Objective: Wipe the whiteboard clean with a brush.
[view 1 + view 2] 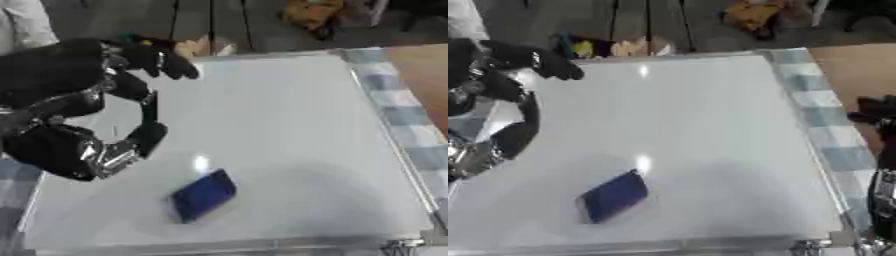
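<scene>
Left eye view: the left hand (105,100) hovers over the whiteboard's (289,125) left part, fingers spread and empty. The blue brush (203,195) lies apart, near the front edge. The right hand (878,117) shows beyond the right edge, its fingers unclear.

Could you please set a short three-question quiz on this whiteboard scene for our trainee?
1. True or false: the blue brush lies on the whiteboard with no hand touching it.
2. Which hand is nearer the brush? A) the left hand B) the right hand
3. Fill in: the checked cloth runs along the whiteboard's ____ edge.

Key: 1 true; the brush lies alone near the front edge. 2 A; the left hand hovers over the board's left part, while the right hand shows only at the right eye view's right edge, off the board. 3 right.
</scene>
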